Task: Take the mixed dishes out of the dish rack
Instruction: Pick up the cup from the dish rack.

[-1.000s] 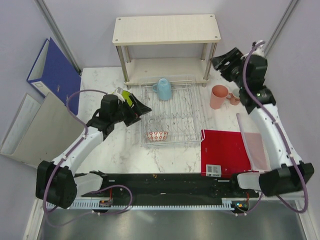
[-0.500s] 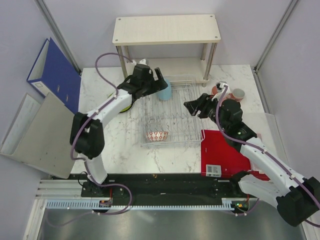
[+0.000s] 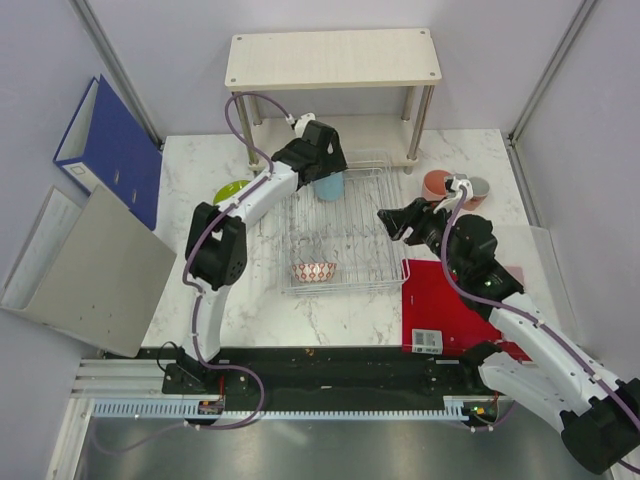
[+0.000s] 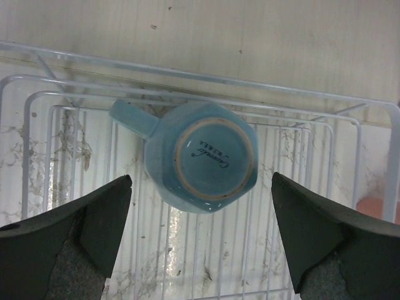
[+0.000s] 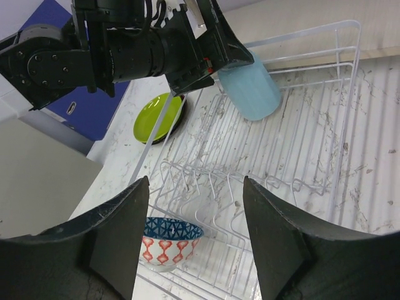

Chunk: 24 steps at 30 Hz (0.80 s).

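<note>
The dish rack (image 3: pixel 352 228) holds an upside-down light blue cup (image 3: pixel 329 186) at its back and the patterned bowl (image 3: pixel 314 271) at its front. My left gripper (image 3: pixel 322 166) is open right above the cup. In the left wrist view the cup (image 4: pixel 207 159) sits between and just beyond my open gripper (image 4: pixel 200 187), over the rack's wires (image 4: pixel 250 82). My right gripper (image 3: pixel 393 222) is open and empty over the rack's right edge. Its wrist view (image 5: pixel 195 181) looks at the bowl (image 5: pixel 170 240) and the cup (image 5: pixel 251 89). The lime-green plate (image 3: pixel 231 190), pink cup (image 3: pixel 436 186) and terracotta mug (image 3: pixel 475 187) stand on the table.
A beige two-tier shelf (image 3: pixel 331 60) stands behind the rack. A red board (image 3: pixel 452 298) lies right of the rack under my right arm. A blue binder (image 3: pixel 106 146) and a grey folder (image 3: pixel 90 268) lie at the left. A dark rim (image 5: pixel 180 117) shows beside the lime plate.
My left arm has swung from the rack's left side to its back, over the blue cup. My right arm has come down from the back right to the rack's right edge.
</note>
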Available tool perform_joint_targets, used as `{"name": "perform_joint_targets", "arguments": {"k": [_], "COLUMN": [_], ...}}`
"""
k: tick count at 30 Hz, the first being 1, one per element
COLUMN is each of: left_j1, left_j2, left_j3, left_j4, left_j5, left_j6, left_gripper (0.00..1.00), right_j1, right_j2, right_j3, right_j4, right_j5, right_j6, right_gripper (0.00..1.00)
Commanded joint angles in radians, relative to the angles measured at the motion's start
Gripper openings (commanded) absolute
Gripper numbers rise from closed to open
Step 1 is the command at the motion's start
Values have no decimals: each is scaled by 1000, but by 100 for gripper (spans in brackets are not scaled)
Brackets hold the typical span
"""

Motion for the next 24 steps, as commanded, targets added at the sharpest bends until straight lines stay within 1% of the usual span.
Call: {"name": "perform_joint_targets", "arguments": {"k": [1, 8, 11, 15, 18, 19, 20, 21, 23, 24], "left_j1": [2, 2, 2, 2, 2, 2, 2, 2, 2, 2], "left_j2": [40, 149, 181, 200, 192, 189, 180, 177, 160, 152], "left_j3": [69, 190, 216, 213, 189, 174, 169, 163, 147, 144], "left_j4": [-34, -66, -67, -69, -69, -67, -67, -66, -66, -64], "left_j5": [-98, -98, -93, -82, -82, -82, -84, -85, -87, -82], "left_j6": [3, 39, 46, 48, 53, 53, 53, 56, 59, 65], "left_gripper": [100, 99, 99, 98, 92, 87, 84, 77, 69, 59], "right_j1": [2, 3, 3, 3, 3, 3, 3, 3, 3, 3], "right_j2": [-7, -7, 2, 19, 30, 35, 38, 42, 45, 44], "right_j3": [-14, -36, -56, -60, -62, -62, -60, -60, -59, -59], "right_j4": [33, 51, 62, 62, 64, 65, 67, 67, 68, 70], "right_j5": [13, 4, 4, 12, 18, 19, 19, 19, 19, 19], "right_j6": [-16, 1, 7, 6, 6, 4, 4, 9, 10, 13], "right_gripper": [69, 69, 69, 69, 69, 69, 69, 69, 69, 69]}}
